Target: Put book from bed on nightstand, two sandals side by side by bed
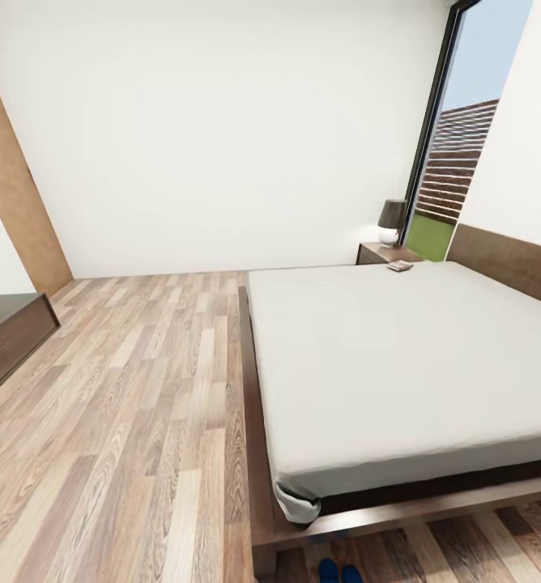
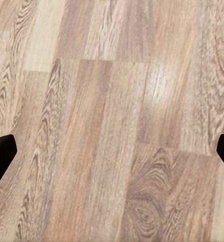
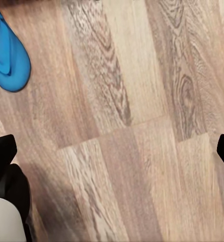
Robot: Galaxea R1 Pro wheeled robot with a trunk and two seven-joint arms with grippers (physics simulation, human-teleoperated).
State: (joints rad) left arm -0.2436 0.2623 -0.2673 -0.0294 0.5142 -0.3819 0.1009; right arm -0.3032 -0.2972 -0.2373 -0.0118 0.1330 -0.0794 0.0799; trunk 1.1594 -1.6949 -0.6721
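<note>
Standing off the large off-white bed (image 1: 400, 364); small dark book (image 1: 400, 265) lies at its far corner, beside the dark nightstand (image 1: 381, 253). Both grippers spread, empty. Next: approach book.

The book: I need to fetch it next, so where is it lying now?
In the head view the book lies at the bed's far corner, by the headboard, right beside the nightstand with the lamp.
</note>
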